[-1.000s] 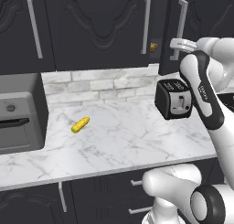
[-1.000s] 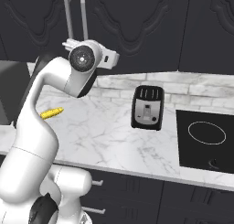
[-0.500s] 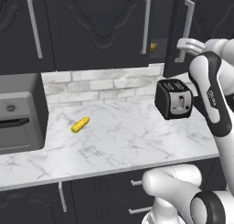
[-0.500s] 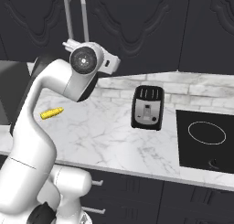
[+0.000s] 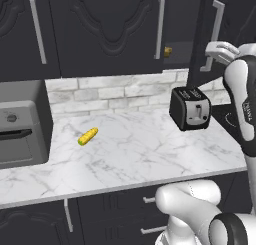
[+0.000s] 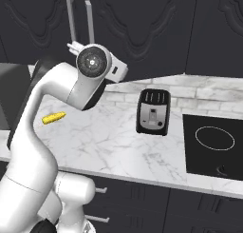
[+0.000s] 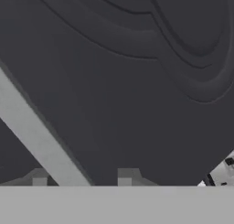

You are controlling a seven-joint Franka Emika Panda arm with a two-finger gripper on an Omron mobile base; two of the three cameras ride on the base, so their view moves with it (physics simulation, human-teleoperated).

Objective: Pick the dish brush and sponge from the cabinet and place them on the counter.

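Note:
The dark cabinet point(image 5: 100, 29) hangs above the white marble counter point(image 5: 130, 154). Its right door point(image 5: 227, 19) stands swung partly open. In the gap a small yellow-tan sponge point(image 5: 167, 52) shows on the shelf. The dish brush is hidden. My gripper point(image 5: 210, 53) is raised at the open door's silver bar handle point(image 5: 216, 24). In the hand view that handle point(image 7: 32, 127) runs slantwise down between my fingertips point(image 7: 125, 175), and my gripper point(image 7: 82, 175) is open around it against the carved door panel point(image 7: 137, 81). From the right, my gripper point(image 6: 76, 45) sits behind the wrist, below the handles.
A black toaster point(image 5: 190, 108) stands at the back right of the counter. A yellow corn cob point(image 5: 88, 136) lies left of the middle. A grey oven box point(image 5: 20, 124) fills the left end. A black cooktop point(image 6: 213, 141) lies right of the toaster point(image 6: 153, 112).
My hand has moved right and toward the base with the handle, and the cabinet door has swung wider, widening the gap where the sponge shows.

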